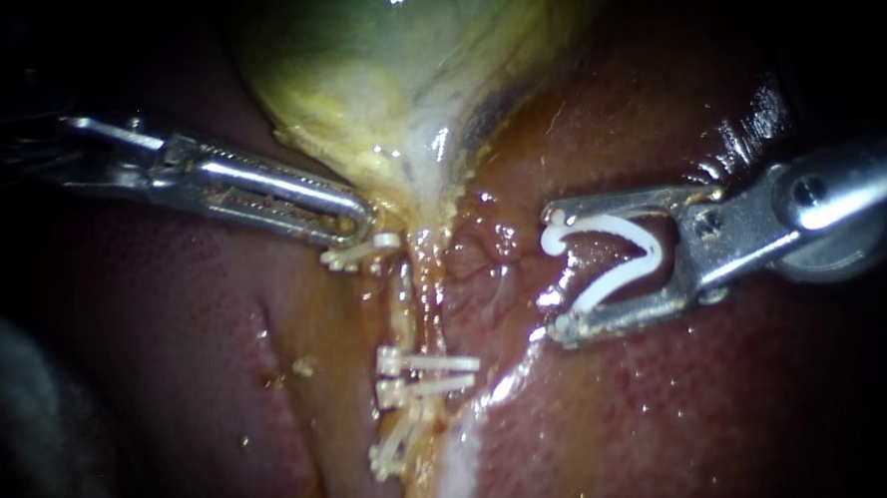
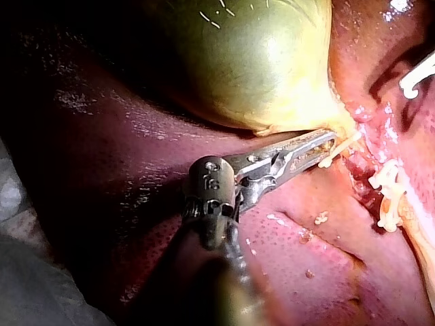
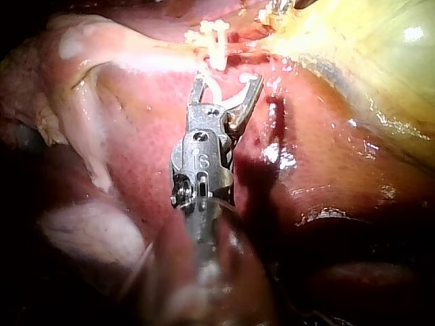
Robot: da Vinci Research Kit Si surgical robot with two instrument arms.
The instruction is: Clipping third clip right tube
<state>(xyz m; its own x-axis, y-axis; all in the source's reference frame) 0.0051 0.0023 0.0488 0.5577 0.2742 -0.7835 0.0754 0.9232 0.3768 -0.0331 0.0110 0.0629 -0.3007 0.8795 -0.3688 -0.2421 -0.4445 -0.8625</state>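
Right instrument [image 1: 554, 272]: jaws spread, pinching loaded clip [image 1: 614, 262], right of tube [image 1: 427, 290], apart from it. Endoscope shows that gap plus set clips [image 1: 439, 363] across tube; left wrist view shows left instrument [image 2: 329, 140] tip against gallbladder [image 2: 251, 68] neck.

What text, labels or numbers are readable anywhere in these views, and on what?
Right instrument: small stamped marks on its wrist housing, too blurred to read.
Left instrument: stamped "IS" on its wrist housing.
Loaded clip, placed clips, liver, gallbladder: no text.
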